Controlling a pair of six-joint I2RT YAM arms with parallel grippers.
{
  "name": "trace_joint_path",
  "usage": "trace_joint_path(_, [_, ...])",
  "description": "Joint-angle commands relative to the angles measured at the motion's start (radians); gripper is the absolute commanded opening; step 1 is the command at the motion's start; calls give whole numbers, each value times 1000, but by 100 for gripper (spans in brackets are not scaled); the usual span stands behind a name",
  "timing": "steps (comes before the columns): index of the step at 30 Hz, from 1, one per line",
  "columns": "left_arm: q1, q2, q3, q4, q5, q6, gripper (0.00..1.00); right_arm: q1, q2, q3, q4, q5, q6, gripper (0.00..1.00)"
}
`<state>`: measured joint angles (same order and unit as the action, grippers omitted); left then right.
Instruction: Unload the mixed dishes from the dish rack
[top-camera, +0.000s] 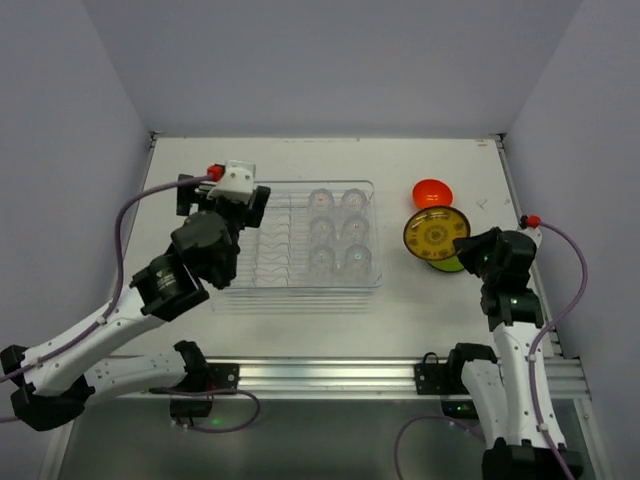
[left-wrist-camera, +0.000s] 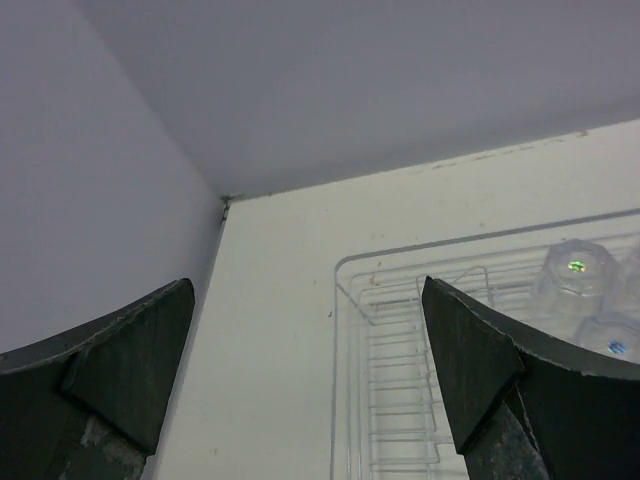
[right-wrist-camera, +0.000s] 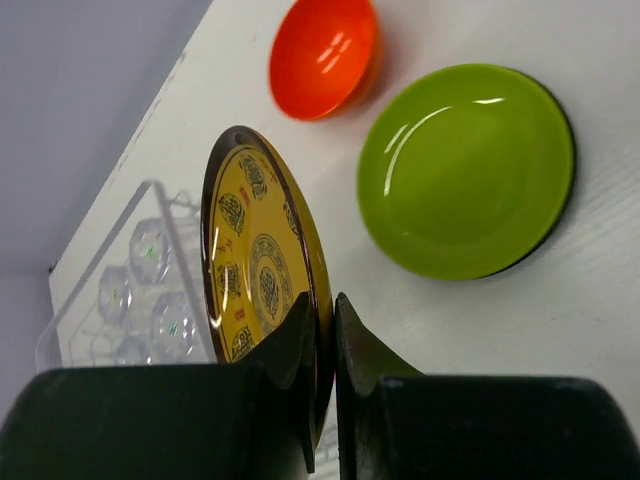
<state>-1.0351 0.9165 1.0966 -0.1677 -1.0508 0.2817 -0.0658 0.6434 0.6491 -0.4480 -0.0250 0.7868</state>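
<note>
Pinched onto the rim of the olive-and-yellow patterned plate (right-wrist-camera: 255, 270), the right gripper (right-wrist-camera: 322, 305) has its fingers almost closed, holding the plate on edge near the lime-green plate (right-wrist-camera: 465, 170) and orange bowl (right-wrist-camera: 322, 55) on the table (top-camera: 420, 160). So thin a grip could let the plate swing or slip onto those dishes. The left gripper (left-wrist-camera: 308, 300) has its fingers wide and empty at the dish rack's (top-camera: 290, 283) far-left corner. Six glass cups (top-camera: 337, 230) sit in its right half.

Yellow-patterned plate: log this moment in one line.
left gripper open, empty | right gripper shut on yellow-patterned plate | six glass cups in dish rack
</note>
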Motion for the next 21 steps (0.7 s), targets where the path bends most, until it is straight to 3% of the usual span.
trace_joint_path(1, [173,-10,74,-141,68,-226,100,-151,44,-69,211,31,100,0])
trace_joint_path(2, [254,-10,89,-177,112,-316,100,-184,65,-80,229,24,106,0])
trace_joint_path(5, [367,24,140,-305,282,-400,100,-288,175,-106,291,-36,109,0])
trace_joint_path(11, [372,44,111,-470,484,-490,100,-318,314,-109,373,-78,74,0])
trace_joint_path(18, [372,-171,-212,-340,531,-477,100,-318,393,-146,428,-128,15,0])
trace_joint_path(21, [372,-220,-241,-319,552,-484,100,-319,426,-129,433,-144,8,1])
